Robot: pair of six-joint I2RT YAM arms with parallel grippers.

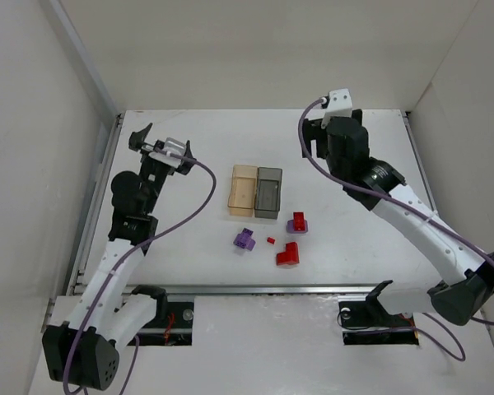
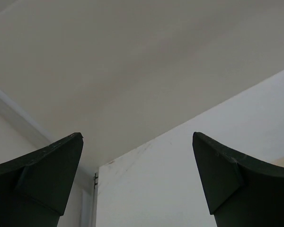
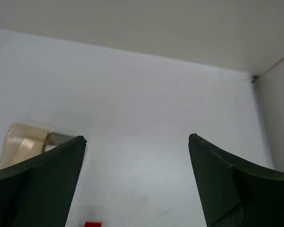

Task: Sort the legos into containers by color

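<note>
Two bins: orange-tan bin (image 1: 243,191) and smoky grey bin (image 1: 268,193) side by side at mid-table, long walls touching, both seemingly empty.
Legos: all loose on the white table (image 1: 189,247), on the near side of the bins, none sorted yet.
Purple pieces: light purple brick (image 1: 244,239) just off the orange-tan bin's near end; second purple brick (image 1: 297,229) just off the grey bin's near right corner.
Red pieces: L-shaped red brick (image 1: 287,255) closest to the arm bases; tiny red brick (image 1: 270,240) between it and the light purple brick; third red brick (image 1: 298,219) on or against the second purple brick, impossible to tell whether clipped to it.
Left gripper (image 2: 137,142): high at far left, well apart from every piece, fingers spread wide, nothing held.
Right gripper (image 3: 137,142): high beyond the bins, fingers spread wide, nothing between them.
Step in hand: judged to be the reach for a first brick.
Doing it well: fix one colour per bin and keep to it. Start with a free-standing piece such as the L-shaped red brick. Descend straight down, straddle two flat sides, close only once both pads bracket it. Clear the bin wall before releasing.
Caution: leave the red-and-purple pair for last, likely needing separation. Pinch the tiny red brick low, close to the table, against slipping.
</note>
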